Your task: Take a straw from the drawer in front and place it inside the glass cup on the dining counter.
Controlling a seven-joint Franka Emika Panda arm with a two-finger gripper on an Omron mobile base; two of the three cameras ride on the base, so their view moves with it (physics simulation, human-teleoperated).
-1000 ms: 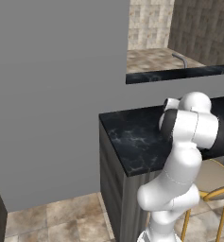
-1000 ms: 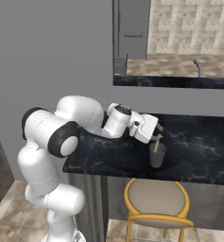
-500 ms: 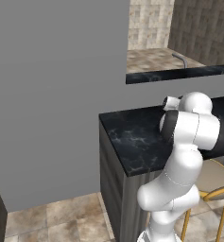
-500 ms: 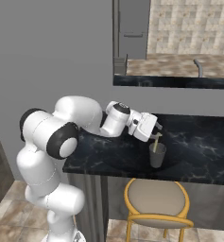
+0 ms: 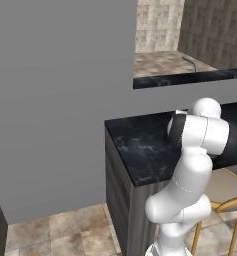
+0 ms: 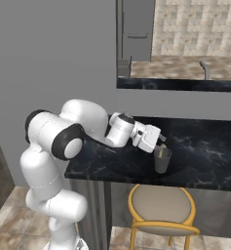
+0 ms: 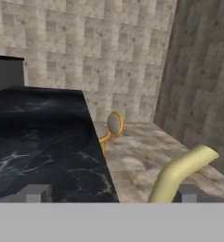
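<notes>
The glass cup (image 6: 162, 160) stands on the black marbled dining counter (image 6: 204, 156), near its front edge. A pale yellow straw (image 7: 179, 174) with a bent top stands in the cup, its tip (image 6: 162, 146) poking above the rim. My gripper (image 6: 160, 141) hovers just above and left of the cup's rim. In the hand view my gripper (image 7: 112, 194) is open, its fingertips (image 7: 35, 193) wide apart, and the straw rises loose beside the right one. The counter (image 5: 140, 150) also lies under the arm in the left base view. The drawer is out of view.
A yellow-framed stool (image 6: 158, 205) with a tan seat stands under the counter below the cup, also visible as stool (image 5: 225, 190). A grey wall with a pass-through opening and a faucet (image 6: 204, 68) rises behind the counter. Stone-tile floor lies to the left.
The hand has edged down and slightly to the left. The straw stays in the cup and the jaws stay wide.
</notes>
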